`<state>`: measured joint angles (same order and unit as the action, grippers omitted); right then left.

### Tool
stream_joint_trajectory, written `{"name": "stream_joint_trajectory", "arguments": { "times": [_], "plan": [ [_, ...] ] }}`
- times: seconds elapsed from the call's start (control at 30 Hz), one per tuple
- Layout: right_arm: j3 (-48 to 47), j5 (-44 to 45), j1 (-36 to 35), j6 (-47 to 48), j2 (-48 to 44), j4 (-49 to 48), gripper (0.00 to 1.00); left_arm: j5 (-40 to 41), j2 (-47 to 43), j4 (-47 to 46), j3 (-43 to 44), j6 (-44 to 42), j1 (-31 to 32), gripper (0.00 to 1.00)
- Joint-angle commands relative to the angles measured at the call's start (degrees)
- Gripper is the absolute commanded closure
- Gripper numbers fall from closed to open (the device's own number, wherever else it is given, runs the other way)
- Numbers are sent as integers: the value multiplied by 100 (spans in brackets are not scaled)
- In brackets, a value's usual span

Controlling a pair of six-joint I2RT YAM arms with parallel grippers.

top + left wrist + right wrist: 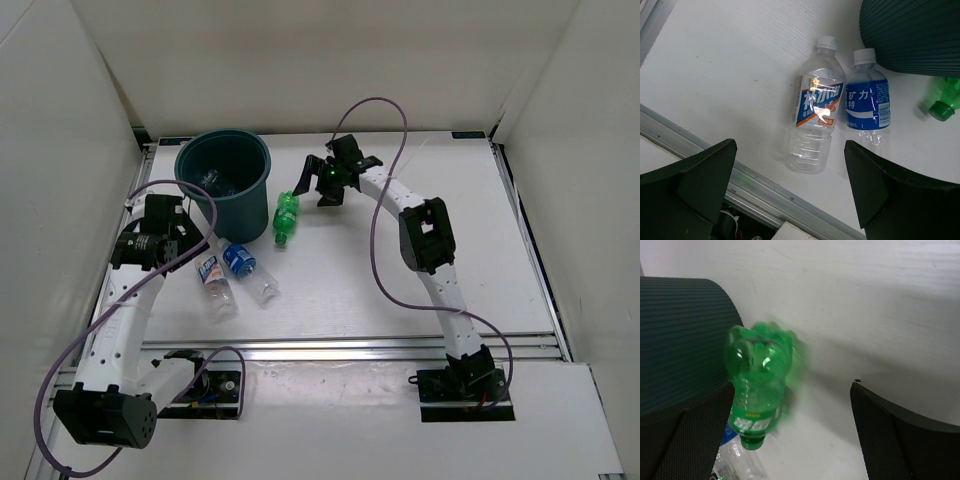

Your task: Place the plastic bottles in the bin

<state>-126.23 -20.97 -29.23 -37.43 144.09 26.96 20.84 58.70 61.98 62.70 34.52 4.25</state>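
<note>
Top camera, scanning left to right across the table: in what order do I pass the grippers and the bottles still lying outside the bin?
left gripper → white-label bottle → blue-label bottle → green bottle → right gripper

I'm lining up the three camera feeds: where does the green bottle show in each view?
Top external: green bottle lies centre-left, just right of the bin.
Left wrist: green bottle at the right edge, cut off, below the bin.
Right wrist: green bottle left of centre, blurred, beside the bin.
Shared landmark: the teal bin.
</note>
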Motion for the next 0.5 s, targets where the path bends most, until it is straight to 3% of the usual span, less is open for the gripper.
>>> {"name": "stream_joint_trajectory", "arguments": {
  "times": [0.0, 0.47],
  "plan": [
    [-332, -469, -91, -238, 321, -472, 0, -1, 18, 218, 357, 28, -21, 0],
    [-586, -1498, -311, -775, 866, -1035, 0, 122, -86, 500, 349, 186, -21, 0]
  ]
}}
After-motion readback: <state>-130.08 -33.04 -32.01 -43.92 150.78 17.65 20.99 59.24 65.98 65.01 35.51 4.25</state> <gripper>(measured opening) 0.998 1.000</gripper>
